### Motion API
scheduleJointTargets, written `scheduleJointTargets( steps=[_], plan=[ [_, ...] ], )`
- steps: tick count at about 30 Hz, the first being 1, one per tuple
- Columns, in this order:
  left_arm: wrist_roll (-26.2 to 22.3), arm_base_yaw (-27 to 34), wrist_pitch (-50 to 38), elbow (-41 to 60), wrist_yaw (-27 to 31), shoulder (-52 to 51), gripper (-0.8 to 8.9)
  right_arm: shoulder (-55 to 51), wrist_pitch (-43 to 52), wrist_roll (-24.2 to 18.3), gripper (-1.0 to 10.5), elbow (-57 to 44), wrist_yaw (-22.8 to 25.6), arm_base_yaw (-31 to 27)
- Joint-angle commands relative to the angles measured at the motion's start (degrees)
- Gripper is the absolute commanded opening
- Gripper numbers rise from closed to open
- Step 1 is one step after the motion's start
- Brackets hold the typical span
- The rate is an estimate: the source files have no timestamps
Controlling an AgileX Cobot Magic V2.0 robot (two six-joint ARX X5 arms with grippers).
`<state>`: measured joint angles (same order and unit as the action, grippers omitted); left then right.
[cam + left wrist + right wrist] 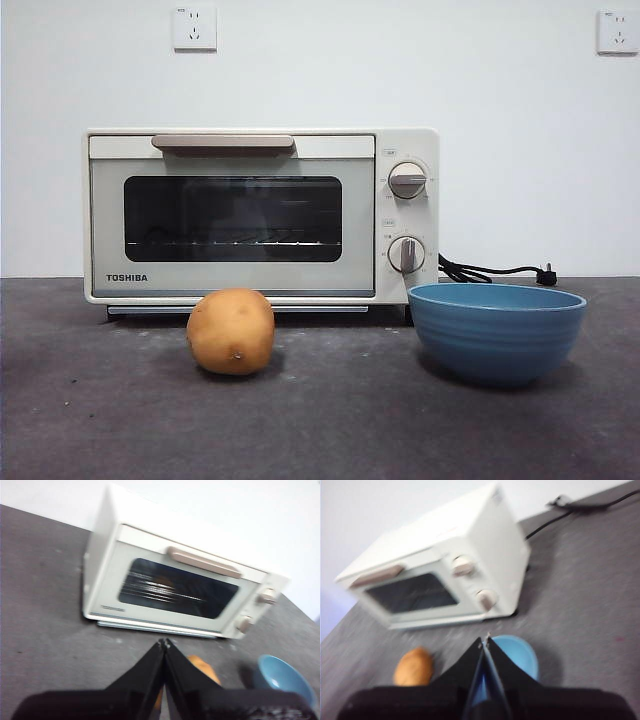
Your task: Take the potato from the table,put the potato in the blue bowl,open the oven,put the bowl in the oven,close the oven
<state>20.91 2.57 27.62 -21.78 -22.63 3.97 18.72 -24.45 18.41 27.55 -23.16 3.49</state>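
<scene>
Sitting on the surface [100, 400]: potato [231, 331] beside blue bowl [496, 331], oven [260, 215] closed behind, left gripper [164, 642] and right gripper [485, 639] both hanging pinched together above.

left end effector [164, 642]: jaws closed, empty | right end effector [485, 639]: jaws closed, empty

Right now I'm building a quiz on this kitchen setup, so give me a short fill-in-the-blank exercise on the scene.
1. The oven door is ____.
2. The potato lies on the ____, not in the blue bowl.
3. The left gripper and the right gripper both have their jaws ____.
4. The oven's black cord lies on the table behind the ____.

Missing words: closed; table; shut; bowl
</scene>
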Motion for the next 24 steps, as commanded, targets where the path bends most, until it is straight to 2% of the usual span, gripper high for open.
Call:
scheduleJointTargets(
  steps=[1, 6, 11, 16, 22, 24],
  plan=[
    [-2.86, 0.13, 3.13, -4.46, -3.58, 4.04, -0.08, 5.92, -5.84, -5.97, -0.1, 6.43, -3.54, 0.50],
    [-8.11, 0.13, 10.36, -12.22, -10.29, 11.91, -0.08, 15.19, -18.69, -14.23, -0.1, 17.79, -8.55, 1.55],
    [-14.38, 0.02, 18.38, -19.85, -14.88, 18.97, -0.08, 22.29, -30.40, -21.14, -0.1, 27.82, -8.46, 4.00],
    [-19.91, -0.63, 26.10, -25.86, -16.48, 23.12, -0.08, 25.86, -37.81, -23.85, -0.1, 33.35, -8.48, 8.41],
    [-21.18, -1.79, 27.85, -27.45, -16.39, 23.65, -0.08, 26.40, -38.97, -24.00, 0.1, 33.90, -8.46, 12.37],
    [-21.18, -1.86, 27.93, -27.45, -16.44, 23.65, -0.08, 26.38, -38.93, -23.82, 0.8, 33.90, -8.44, 12.68]
  ],
)
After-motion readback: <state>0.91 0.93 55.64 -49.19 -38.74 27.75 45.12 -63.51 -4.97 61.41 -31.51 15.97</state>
